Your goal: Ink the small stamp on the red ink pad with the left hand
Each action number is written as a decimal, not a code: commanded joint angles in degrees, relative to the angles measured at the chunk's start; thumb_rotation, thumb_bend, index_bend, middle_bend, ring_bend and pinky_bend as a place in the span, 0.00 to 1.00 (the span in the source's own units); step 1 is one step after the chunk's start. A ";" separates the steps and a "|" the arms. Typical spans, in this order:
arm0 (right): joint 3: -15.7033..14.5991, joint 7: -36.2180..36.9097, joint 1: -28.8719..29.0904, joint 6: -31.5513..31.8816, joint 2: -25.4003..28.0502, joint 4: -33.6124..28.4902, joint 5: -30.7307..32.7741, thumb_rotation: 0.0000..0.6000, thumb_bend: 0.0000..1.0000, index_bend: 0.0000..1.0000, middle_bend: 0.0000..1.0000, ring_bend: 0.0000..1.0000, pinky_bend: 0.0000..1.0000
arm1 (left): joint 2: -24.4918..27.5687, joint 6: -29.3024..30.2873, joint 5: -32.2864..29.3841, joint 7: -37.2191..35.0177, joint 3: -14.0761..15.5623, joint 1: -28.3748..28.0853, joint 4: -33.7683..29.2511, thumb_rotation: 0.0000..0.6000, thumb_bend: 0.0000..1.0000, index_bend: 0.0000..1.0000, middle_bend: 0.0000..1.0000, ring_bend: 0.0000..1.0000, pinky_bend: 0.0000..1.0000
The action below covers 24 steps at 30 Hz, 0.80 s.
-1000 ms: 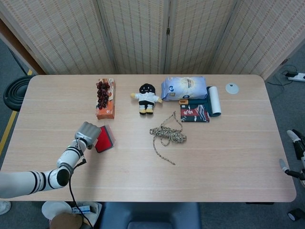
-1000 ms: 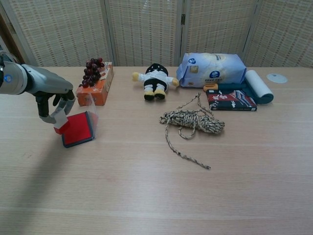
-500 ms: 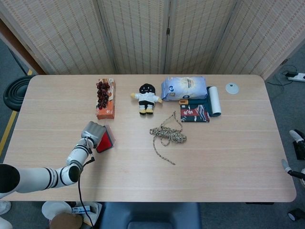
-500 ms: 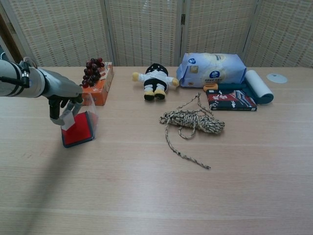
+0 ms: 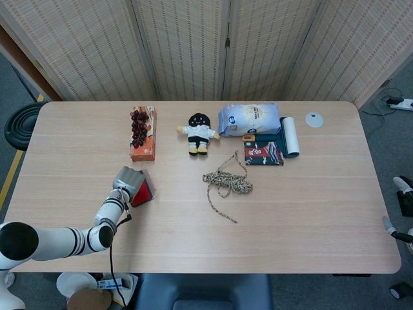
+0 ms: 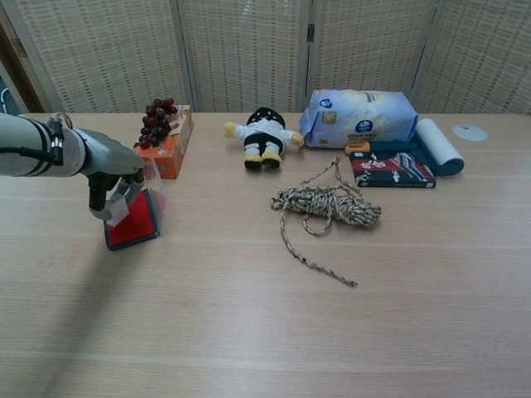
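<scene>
One hand matters here: the left hand (image 6: 112, 178) hangs directly over the red ink pad (image 6: 134, 220), which lies on the desk (image 6: 265, 315) toward its left side, just in front of the orange box topped with grapes (image 6: 162, 141). Its fingers are drawn together around a small whitish block, most likely the small stamp (image 6: 116, 209), pointing downward toward the left part of the pad. So the pad lies straight below the hand, and the move ahead looks like a short vertical press, not a sideways reach. In the head view the left hand (image 5: 128, 181) covers much of the red ink pad (image 5: 143, 192), leaving about its right half showing. Whether the stamp face already touches the ink surface cannot be told from either view, since the fingers and a thin clear flap standing at the pad's right edge blur the contact line.

Nothing of the right hand shows clearly: only dark fragments appear at the far right margin of the head view, too cut off to identify. Elsewhere on the desk sit a doll (image 6: 264, 135) and a coil of rope (image 6: 328, 207), well apart from the pad.
</scene>
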 commanded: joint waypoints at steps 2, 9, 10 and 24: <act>-0.06 -0.07 -0.02 0.13 -0.01 -0.01 -0.08 1.00 0.38 0.02 0.00 0.00 0.00 | 0.13 1.21 0.38 -0.12 -0.07 0.09 -0.80 1.00 0.30 0.65 0.45 0.34 0.41; -0.16 -0.48 0.11 0.00 -0.09 -0.07 -0.08 1.00 0.38 0.02 0.00 0.00 0.00 | 2.84 6.16 0.26 1.23 -0.04 -0.33 -6.70 1.00 0.30 0.65 0.45 0.34 0.41; -0.17 -0.62 0.15 -0.04 -0.13 -0.12 -0.07 1.00 0.38 0.02 0.00 0.00 0.00 | 3.29 6.71 0.11 1.38 -0.03 -0.33 -7.58 1.00 0.30 0.65 0.45 0.34 0.41; -0.21 -4.86 0.61 -0.52 -0.70 -1.64 0.37 1.00 0.38 0.02 0.00 0.00 0.00 | 10.44 15.01 5.10 -1.13 1.58 4.86 -18.29 1.00 0.30 0.64 0.45 0.34 0.42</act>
